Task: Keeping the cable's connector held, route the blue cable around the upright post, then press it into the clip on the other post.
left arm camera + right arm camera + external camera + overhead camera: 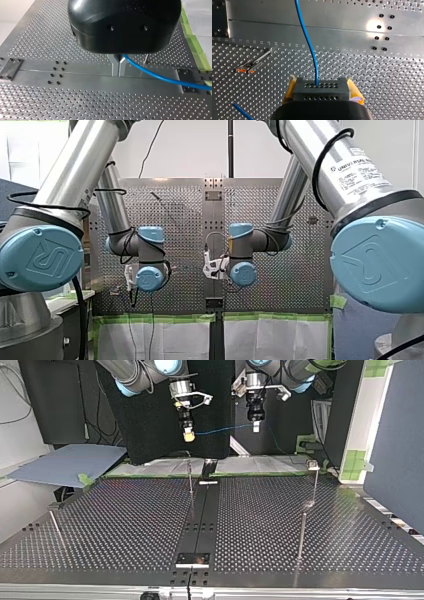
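High above the table in the top view, the blue cable (220, 429) runs between my two grippers. My right gripper (188, 435), with yellow pads, is shut on the cable's black connector (321, 93), a block with rows of holes. The cable (308, 42) leaves the connector's top and runs ahead of it. My left gripper (117, 72) has its metal fingers shut on the cable (150, 72), which trails off to one side. A thin upright post (190, 480) stands near the table's middle strip. A second post (316, 485) carries a small clip head (313, 464).
More thin posts stand on the perforated table (125, 525): one (301, 532) at the top view's right, one (56, 527) at its left. A post with orange-marked clip (249, 66) shows under my right gripper. Green tape (357, 460) lines the far edge.
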